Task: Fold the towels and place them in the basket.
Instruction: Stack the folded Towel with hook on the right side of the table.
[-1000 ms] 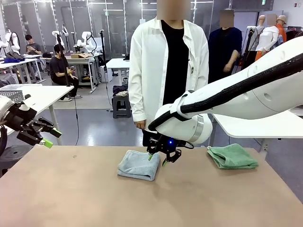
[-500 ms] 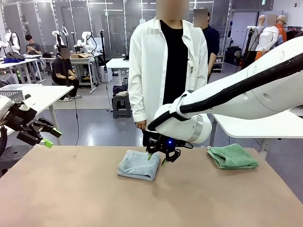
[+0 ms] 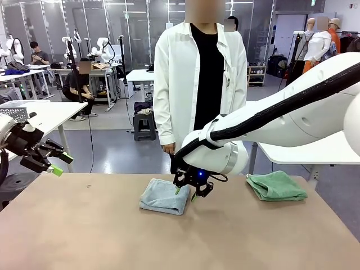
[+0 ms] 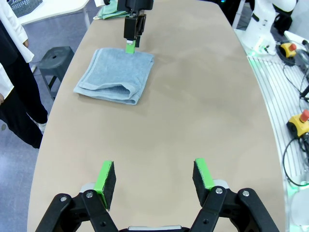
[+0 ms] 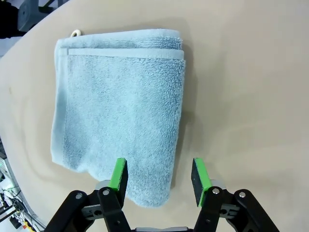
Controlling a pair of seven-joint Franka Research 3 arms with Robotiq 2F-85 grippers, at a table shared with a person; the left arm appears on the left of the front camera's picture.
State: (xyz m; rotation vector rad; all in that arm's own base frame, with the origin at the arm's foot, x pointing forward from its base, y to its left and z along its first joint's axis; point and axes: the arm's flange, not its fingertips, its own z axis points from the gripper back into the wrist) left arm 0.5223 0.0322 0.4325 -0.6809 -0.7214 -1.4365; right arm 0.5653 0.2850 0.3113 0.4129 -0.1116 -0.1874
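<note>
Right arm reaches in from the right across the middle, wrist bent steeply down. Right pincer (image 3: 187, 192) points at the desk (image 3: 169, 236) near the far edge, jaws apart, green pads (image 5: 119, 175) facing each other, nothing between them. Left arm held back at the left edge, above desk level. Left pincer (image 3: 58, 164) tilts down toward the right, jaws wide apart and empty; its pads (image 4: 104, 180) are well separated.

Pale blue towel (image 3: 165, 197), mint green towel (image 3: 277, 185)
</note>
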